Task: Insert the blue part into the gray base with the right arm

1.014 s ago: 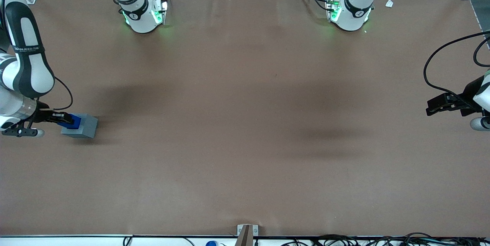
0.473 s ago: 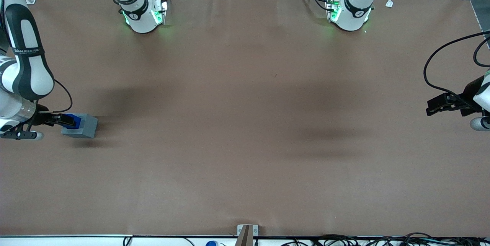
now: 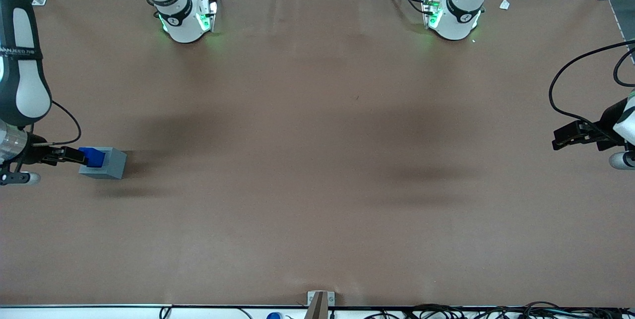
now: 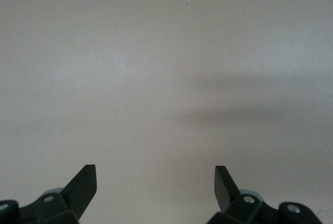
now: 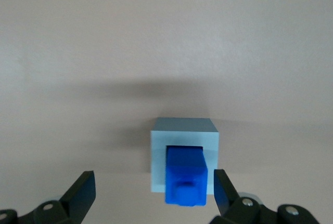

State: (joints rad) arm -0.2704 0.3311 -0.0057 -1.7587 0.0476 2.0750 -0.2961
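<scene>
The blue part (image 3: 92, 156) stands in the recess of the gray base (image 3: 110, 165) near the working arm's end of the table, its stud upward. In the right wrist view the blue part (image 5: 186, 177) sits in the base's light rim (image 5: 158, 168). My right gripper (image 3: 69, 155) is open and empty, and holds nothing. It hangs apart from the blue part, just off the base on the working arm's side. Its two black fingers (image 5: 83, 188) stand wide on either side of the block, with the gripper (image 5: 153, 181) above it.
The brown table cover (image 3: 317, 160) stretches wide toward the parked arm's end. Two white arm bases with green lights (image 3: 184, 16) stand at the table's edge farthest from the front camera. A small metal bracket (image 3: 320, 299) sits at the nearest edge.
My right gripper has let go of the blue part and drawn away from it toward the working arm's end. The arm has risen. The blue part stays in the gray base.
</scene>
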